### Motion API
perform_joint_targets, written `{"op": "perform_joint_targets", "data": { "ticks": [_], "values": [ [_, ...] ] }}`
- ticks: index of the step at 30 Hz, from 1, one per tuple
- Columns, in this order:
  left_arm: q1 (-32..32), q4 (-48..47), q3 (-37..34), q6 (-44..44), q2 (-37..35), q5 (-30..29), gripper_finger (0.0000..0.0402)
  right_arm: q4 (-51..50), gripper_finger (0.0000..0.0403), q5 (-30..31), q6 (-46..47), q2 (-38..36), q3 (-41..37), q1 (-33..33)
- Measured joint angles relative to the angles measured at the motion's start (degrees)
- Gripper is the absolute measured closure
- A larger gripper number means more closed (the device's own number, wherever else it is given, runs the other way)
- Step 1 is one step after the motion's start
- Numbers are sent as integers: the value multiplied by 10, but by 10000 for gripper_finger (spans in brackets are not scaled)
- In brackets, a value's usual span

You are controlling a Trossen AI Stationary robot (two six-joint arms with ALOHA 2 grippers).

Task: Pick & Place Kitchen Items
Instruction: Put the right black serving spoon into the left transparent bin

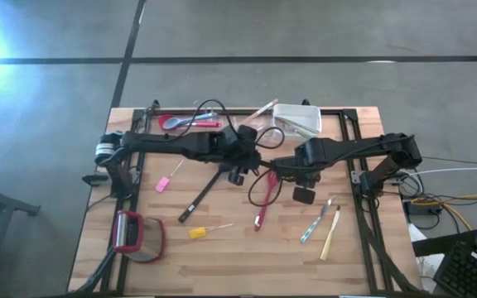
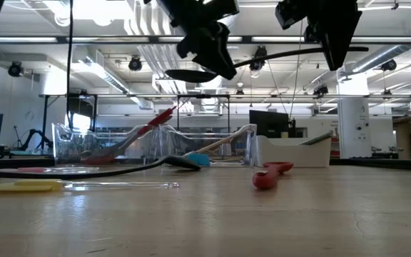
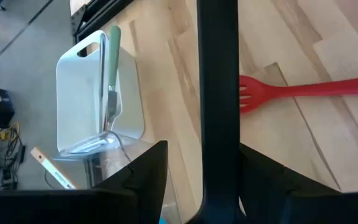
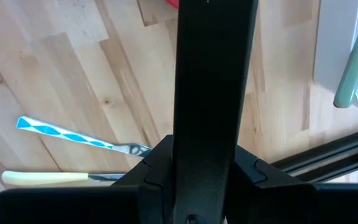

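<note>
Jaws: right grasps black spoon (image 2: 262, 58) aloft, left at it | below: red fork (image 3: 303, 90) | near: white tub (image 3: 98, 93)

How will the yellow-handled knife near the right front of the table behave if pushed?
The yellow-handled knife lies flat on the bare wood table, so it would probably slide or pivot, not roll. It looks thin, likely light. It may knock the blue-patterned fork beside it.

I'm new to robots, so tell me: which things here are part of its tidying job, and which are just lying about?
Job: black spoon held aloft in the right gripper, left gripper at it too; red spatula; blue-patterned fork; cream-handled knife; yellow piece; pink piece; white tub; clear tub.
Lying about: red-framed round object.
</note>
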Motion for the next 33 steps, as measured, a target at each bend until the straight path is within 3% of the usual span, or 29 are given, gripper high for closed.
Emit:
{"op": "perform_joint_targets", "data": {
  "ticks": [7,15,23,29,33],
  "values": [
    [-1,-3,4,1,4,0,235,0,322,1,-3,0,0,0],
    [-9,-15,18,8,-5,10,333,-2,322,5,-4,0,-1,-3],
    [-6,-31,17,0,-6,-10,333,4,322,4,10,0,3,-4],
    [27,-80,9,-32,-7,10,333,1,242,11,48,-25,9,-3],
    [61,-73,-24,-47,-32,37,333,1,213,23,74,-56,7,0]
  ]
}}
